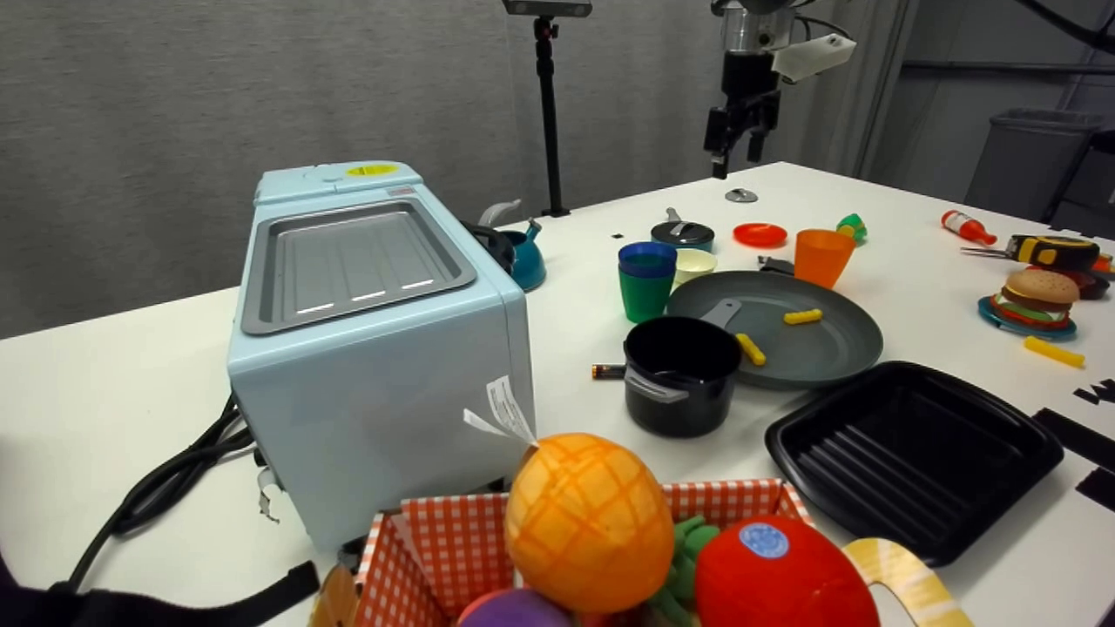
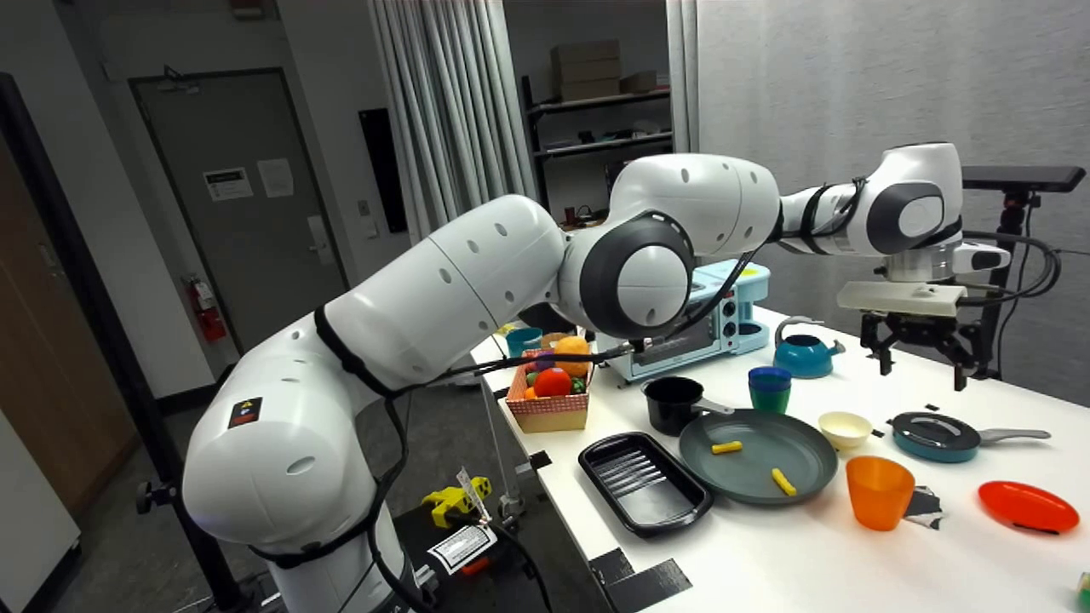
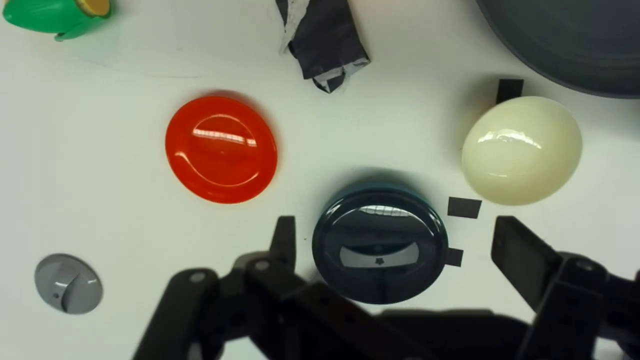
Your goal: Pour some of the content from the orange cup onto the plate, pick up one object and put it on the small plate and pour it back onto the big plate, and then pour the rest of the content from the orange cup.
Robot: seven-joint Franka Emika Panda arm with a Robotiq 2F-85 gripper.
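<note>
Two yellow pieces (image 2: 783, 482) to choose from, hovering well apart from both.
Holding and touching nothing, with the gripper (image 2: 923, 375) spread wide above the lidded pan (image 3: 380, 235); probably needing to travel up and right in the wrist view, past the cream bowl (image 3: 522, 150), to the big plate (image 2: 754, 460) bearing those pieces at differing angles, minding the orange cup (image 2: 879, 492) standing upright just beside.

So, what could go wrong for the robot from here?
Reaching in, the gripper might knock over the orange cup, which stands close beside the big plate; I can't tell what's inside. One yellow piece there lies near the black pot, so the pot may get bumped. That small piece could also slip when pinched.
</note>
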